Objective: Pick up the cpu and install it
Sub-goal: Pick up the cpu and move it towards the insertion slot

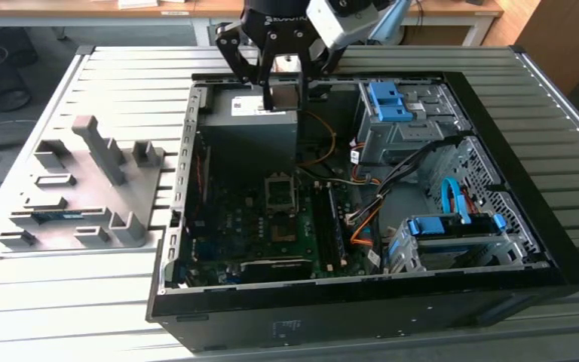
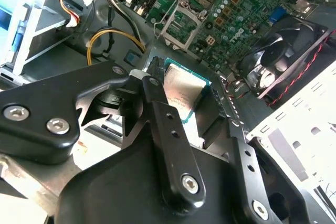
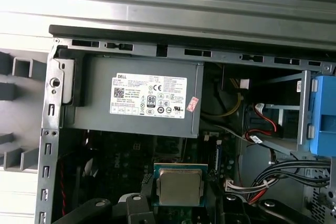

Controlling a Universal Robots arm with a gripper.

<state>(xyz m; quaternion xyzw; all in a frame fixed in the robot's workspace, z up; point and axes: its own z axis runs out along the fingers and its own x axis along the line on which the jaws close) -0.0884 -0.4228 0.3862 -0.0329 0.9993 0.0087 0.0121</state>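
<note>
Cpu point(image 3: 180, 187) held over the computer case point(image 1: 370, 305)
The hand point(image 1: 281, 84) clasped the cpu's edges in the exterior view's upper middle, likely leaving its underside free for the socket point(image 1: 280, 190).

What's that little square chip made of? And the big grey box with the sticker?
The cpu looks like dull silver-grey metal on top, with a green board edge around it. The power supply box seems to be matte grey sheet metal, going by its flat, thin panels.

You're working in what looks like a robotics lab or electronics workshop: an open computer case point(image 1: 370, 309) lies on a slatted metal worktable point(image 1: 118, 75), a grey parts fixture point(image 1: 99, 177) sits beside it, and wooden desks point(image 1: 68, 7) stand along the back.
</note>
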